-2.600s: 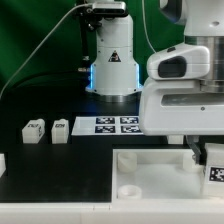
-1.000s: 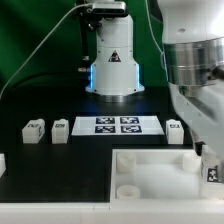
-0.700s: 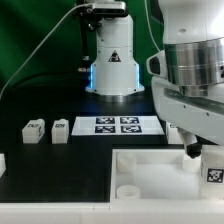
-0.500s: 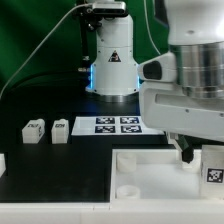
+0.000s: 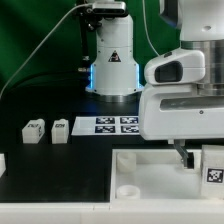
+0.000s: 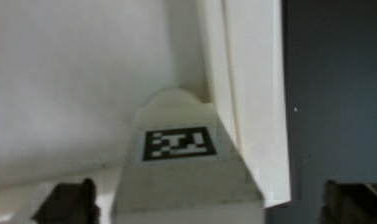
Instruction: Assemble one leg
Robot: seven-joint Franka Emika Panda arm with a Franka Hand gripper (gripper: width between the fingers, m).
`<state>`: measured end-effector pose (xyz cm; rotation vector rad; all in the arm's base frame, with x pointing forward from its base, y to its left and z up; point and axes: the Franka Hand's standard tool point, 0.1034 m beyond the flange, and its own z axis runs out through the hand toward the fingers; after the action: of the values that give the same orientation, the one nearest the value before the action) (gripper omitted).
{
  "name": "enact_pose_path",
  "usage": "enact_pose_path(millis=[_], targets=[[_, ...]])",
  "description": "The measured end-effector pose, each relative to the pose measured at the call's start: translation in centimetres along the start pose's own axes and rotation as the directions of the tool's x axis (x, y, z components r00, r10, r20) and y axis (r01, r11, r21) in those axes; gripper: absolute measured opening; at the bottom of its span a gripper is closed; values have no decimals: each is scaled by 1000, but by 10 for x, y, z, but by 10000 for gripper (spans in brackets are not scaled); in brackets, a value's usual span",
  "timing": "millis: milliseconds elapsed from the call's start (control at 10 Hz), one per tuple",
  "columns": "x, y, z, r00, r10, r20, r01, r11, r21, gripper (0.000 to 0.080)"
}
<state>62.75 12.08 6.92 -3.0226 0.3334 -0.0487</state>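
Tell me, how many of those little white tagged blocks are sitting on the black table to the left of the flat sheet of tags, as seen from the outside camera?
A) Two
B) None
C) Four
A: in the exterior view two small legs, one and another, stand side by side on the dark table, on the exterior view's left of the marker board.

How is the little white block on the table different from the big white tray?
The leg is tiny and chunky; the tray is wide and flat. The leg carries a black-and-white tag; the tray's visible corner has a round hole instead. The leg sits far from the arm; the tray lies under it. Both are white.
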Motion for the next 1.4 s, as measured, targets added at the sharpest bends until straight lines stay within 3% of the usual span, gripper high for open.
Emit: enact_pose_path(millis=[100, 200, 300, 500, 700, 900, 1100, 1400], targets=[[0, 0, 0, 999, 44, 1, -44, 999, 3, 503], [0, 2, 1, 988, 155, 4, -155, 988, 2, 365], [0, 4, 1, 974, 227, 5, -227, 974, 1, 297], [4, 13, -1, 884, 467, 11, -467, 884, -1, 297], [7, 18, -3, 644, 764, 27, -764, 645, -25, 297], [7, 14, -2, 286, 957, 46, -956, 288, -56, 297], [5, 9, -1, 88, 996, 32, -994, 89, -60, 297], [2, 4, 0, -103, 995, 5, -993, -102, -61, 297]])
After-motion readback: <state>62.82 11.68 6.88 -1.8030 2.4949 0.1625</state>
